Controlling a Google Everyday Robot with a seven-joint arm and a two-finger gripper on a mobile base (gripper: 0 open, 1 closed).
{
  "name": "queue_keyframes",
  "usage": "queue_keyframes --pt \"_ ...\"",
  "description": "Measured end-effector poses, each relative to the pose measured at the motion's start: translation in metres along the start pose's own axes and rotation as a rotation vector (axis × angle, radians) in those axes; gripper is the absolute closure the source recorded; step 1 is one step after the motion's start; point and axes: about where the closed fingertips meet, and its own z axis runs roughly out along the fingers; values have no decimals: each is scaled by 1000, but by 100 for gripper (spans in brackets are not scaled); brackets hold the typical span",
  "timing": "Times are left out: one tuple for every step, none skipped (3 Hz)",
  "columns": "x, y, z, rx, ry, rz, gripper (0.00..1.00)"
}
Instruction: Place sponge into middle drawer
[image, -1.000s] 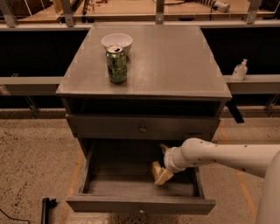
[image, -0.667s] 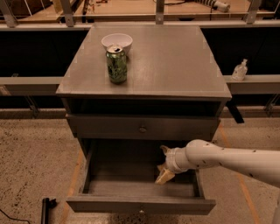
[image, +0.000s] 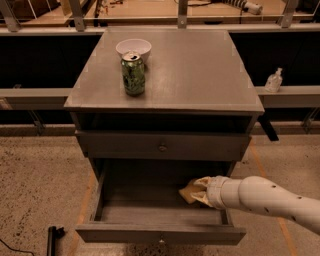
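Matt wooden middle drawer (image: 145, 212), smooth plastic gripper (image: 196, 191) inside it, glossy metal can (image: 133, 74)

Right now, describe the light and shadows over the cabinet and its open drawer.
Camera view: dim, warm light falls evenly on the cabinet top, where the green can stands by the bowl. Camera view: the middle drawer is shadowed at its back and lighter toward its front; the gripper, at the drawer's right, and the sponge at its tip catch the light.
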Motion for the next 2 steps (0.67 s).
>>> queue_keyframes --pt "-9 11 -62 141 33 32 88" --pt "-12 25 -115 282 90 58 89"
